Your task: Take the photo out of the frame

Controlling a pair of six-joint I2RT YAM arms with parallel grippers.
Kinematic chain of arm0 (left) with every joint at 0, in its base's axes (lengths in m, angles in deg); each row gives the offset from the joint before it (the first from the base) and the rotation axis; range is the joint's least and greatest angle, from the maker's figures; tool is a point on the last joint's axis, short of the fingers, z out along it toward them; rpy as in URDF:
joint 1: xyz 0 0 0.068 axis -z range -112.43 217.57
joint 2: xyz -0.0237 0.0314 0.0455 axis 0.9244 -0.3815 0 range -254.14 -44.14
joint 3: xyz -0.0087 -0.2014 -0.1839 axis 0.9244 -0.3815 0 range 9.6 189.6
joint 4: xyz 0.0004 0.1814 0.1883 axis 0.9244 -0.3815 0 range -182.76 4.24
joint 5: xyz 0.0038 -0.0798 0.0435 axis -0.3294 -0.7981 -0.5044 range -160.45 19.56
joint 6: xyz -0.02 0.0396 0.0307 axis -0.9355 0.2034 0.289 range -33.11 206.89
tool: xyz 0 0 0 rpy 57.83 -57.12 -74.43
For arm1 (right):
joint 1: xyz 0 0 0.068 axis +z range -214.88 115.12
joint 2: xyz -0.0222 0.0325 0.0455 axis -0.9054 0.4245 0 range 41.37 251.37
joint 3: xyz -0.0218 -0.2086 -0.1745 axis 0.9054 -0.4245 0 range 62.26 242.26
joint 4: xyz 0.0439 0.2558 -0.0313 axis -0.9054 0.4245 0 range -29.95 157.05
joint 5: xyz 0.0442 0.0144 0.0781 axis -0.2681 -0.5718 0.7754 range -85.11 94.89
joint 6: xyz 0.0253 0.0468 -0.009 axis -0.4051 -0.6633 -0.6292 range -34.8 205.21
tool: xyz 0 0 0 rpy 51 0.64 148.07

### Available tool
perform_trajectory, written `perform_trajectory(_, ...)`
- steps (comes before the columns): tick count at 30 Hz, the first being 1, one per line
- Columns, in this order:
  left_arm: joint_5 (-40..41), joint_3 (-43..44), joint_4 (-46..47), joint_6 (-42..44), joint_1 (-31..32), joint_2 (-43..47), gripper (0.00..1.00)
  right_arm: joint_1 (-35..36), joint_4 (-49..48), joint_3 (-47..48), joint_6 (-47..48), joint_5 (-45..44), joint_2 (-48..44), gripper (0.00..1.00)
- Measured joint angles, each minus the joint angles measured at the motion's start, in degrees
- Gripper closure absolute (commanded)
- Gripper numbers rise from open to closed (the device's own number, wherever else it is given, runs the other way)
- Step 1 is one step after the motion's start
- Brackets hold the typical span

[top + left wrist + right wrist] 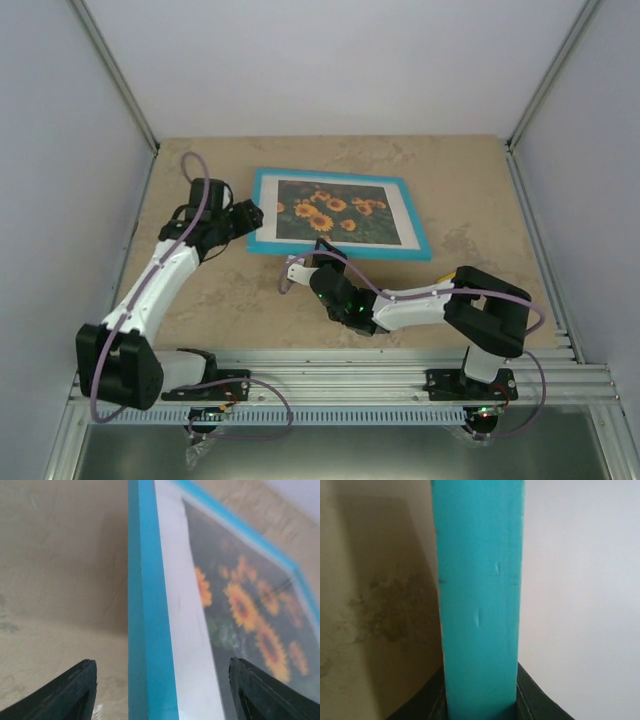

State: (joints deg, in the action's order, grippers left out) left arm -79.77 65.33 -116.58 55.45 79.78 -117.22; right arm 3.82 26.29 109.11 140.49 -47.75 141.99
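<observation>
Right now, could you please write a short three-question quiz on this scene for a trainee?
1. True or false: the photo is already out of the frame.
2. The right gripper is shut on: A) the frame's near edge, B) the photo, C) nothing.
3. Fill in: the left gripper stands ____, astride the frame's left edge.
Key: 1 false; 2 A; 3 open.

1. A beige table [480,200] with a mottled, stone-like top; a darker blotch [455,245] shows on its right part.
2. Plain pale walls [330,60] stand at the back and on both sides.
3. Slanted metal corner posts [115,75] join the walls.
4. A ribbed metal rail [340,380] runs along the near edge.
</observation>
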Motion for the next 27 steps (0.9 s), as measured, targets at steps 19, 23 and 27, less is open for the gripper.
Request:
perform_trajectory(19, 6.71, -2.47, 13.22, -7.76, -3.61, 24.63, 0.00, -8.00, 28.09, 14.80, -16.31, 14.80, -18.23, 0.99)
perform_trajectory(23, 8.66, -1.97, 13.22, -6.64, -3.61, 25.29, 0.00, -9.90, 35.04, 21.81, -24.30, 19.89, -20.13, 1.00)
perform_trajectory(27, 9.57, -1.90, 13.03, -5.77, -3.61, 25.27, 0.00, -12.41, 40.89, 26.58, -31.47, 26.08, -21.40, 1.00)
